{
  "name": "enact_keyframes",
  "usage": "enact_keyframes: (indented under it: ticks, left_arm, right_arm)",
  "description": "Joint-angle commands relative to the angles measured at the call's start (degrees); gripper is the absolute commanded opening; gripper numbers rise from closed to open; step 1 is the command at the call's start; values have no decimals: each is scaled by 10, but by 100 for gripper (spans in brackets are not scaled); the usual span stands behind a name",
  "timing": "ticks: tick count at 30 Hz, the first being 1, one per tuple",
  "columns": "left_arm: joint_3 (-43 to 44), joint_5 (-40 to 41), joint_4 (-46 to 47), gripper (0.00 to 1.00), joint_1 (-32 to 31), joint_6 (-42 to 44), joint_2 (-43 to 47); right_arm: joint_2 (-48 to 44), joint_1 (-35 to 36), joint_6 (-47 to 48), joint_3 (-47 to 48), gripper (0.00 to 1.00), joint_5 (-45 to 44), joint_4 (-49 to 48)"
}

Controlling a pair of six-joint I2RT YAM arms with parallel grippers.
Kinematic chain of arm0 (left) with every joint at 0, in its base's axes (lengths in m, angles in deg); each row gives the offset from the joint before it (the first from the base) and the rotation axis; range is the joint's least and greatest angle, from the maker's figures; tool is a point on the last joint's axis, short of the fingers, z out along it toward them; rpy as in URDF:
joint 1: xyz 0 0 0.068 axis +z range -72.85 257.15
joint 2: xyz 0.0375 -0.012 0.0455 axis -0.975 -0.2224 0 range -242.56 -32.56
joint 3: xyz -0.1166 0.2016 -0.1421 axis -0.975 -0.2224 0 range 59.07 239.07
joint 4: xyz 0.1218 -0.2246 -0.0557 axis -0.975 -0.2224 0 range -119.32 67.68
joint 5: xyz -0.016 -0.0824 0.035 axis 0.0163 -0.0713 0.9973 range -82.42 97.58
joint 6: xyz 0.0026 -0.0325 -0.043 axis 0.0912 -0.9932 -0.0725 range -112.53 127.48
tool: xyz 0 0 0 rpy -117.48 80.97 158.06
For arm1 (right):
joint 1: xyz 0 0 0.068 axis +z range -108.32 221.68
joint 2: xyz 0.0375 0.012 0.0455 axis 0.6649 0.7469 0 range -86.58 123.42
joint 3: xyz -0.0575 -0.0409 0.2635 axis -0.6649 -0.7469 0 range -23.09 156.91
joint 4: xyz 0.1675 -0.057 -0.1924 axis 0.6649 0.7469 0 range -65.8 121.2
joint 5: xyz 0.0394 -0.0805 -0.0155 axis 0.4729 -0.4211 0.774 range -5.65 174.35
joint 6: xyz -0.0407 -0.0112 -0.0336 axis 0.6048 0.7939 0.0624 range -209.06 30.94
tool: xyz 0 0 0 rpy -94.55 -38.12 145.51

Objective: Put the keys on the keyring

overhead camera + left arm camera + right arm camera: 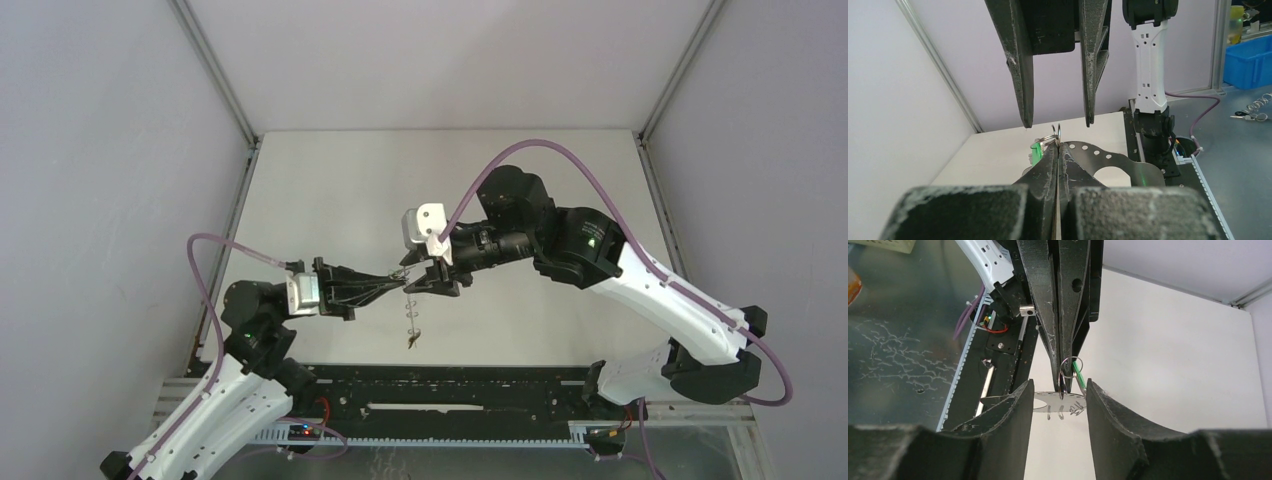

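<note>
The left tool [1058, 146] is pinched shut on the rim of the one flat, grey, hole-punched metal keyring [1128, 162] at frame centre, its long axis running rightward. One green plastic-headed key [1036, 152] hangs beside it on thin wire. The right tool [1059, 384] gapes open, straddling the keyring and gripping nothing.

The keyring [1130, 162] was flat grey metal, smooth, with a dull shine. The small wire ring [1056, 133] was thin bright metal. The green key head [1036, 153] looked like shiny plastic. The fingers [1045, 175] of the left hand [1058, 148] were black and rough, with pale scratchy marks. The counter [330, 190] was pale, smooth and not shiny. The right arm's shell [680, 300] was white glossy plastic.
</note>
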Motion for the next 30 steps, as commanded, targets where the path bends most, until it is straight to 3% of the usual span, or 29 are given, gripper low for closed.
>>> enact_keyframes:
  ticks: [1, 12, 20, 23, 24, 27, 30]
  left_arm:
    - [12, -4, 8, 0, -4, 15, 5]
    - [16, -1, 6, 0, -4, 16, 3]
    - [14, 0, -12, 0, -4, 26, 9]
    - [14, -1, -20, 1, -4, 30, 10]
    - [15, -2, -24, 3, -4, 33, 9]
    - [25, -18, -56, 29, -4, 79, 11]
    - [39, -20, -114, 40, -3, 145, 28]
  right_arm:
    - [1, 7, 17, 21, 49, -8, 0]
    - [14, 24, 25, 27, 36, -47, 14]
    - [9, 26, 20, 24, 1, -73, 11]
    - [-2, 26, 15, 9, 0, -80, 6]
    - [-5, 25, 13, 4, 0, -81, 5]
    - [-13, 21, 5, -3, 0, -78, 6]
    - [-19, 6, -9, -8, 0, -59, 12]
